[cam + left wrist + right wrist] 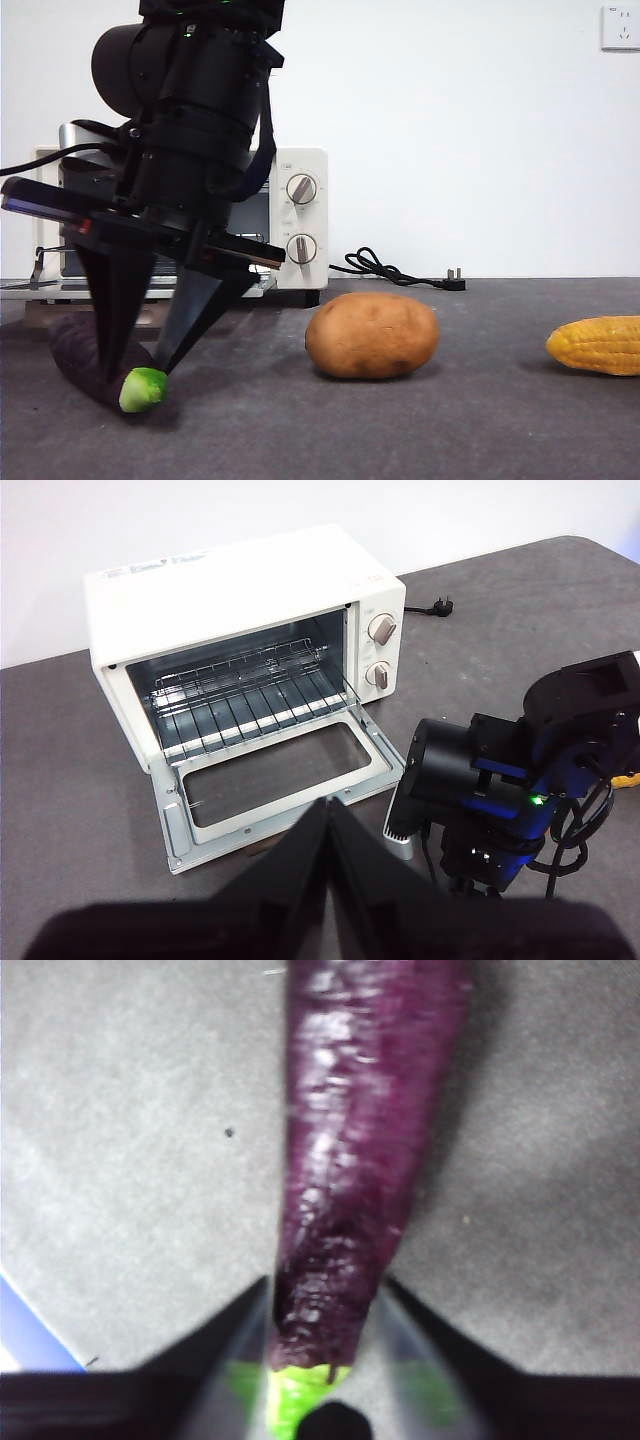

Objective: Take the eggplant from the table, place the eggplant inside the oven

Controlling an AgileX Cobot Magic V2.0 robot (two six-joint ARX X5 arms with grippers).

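The dark purple eggplant (75,350) lies on the grey table (450,430) at the left, its green cap pointing toward the camera. My right gripper (140,372) comes down from above and is closing on it close to the cap. In the right wrist view the eggplant (360,1110) runs away from the right gripper (328,1285), both jaws closing on its sides. The cream-white oven (300,215) stands behind. From high up, the left wrist view shows the oven (230,580) with its door (280,775) folded down and the wire rack (240,695) bare. My left gripper (328,805) is shut and holds nothing.
A brown potato (372,335) sits mid-table and a yellow corn cob (600,345) at the right edge. The oven's black power cable (380,268) trails behind the potato. The right arm (500,800) stands just off the open door's corner.
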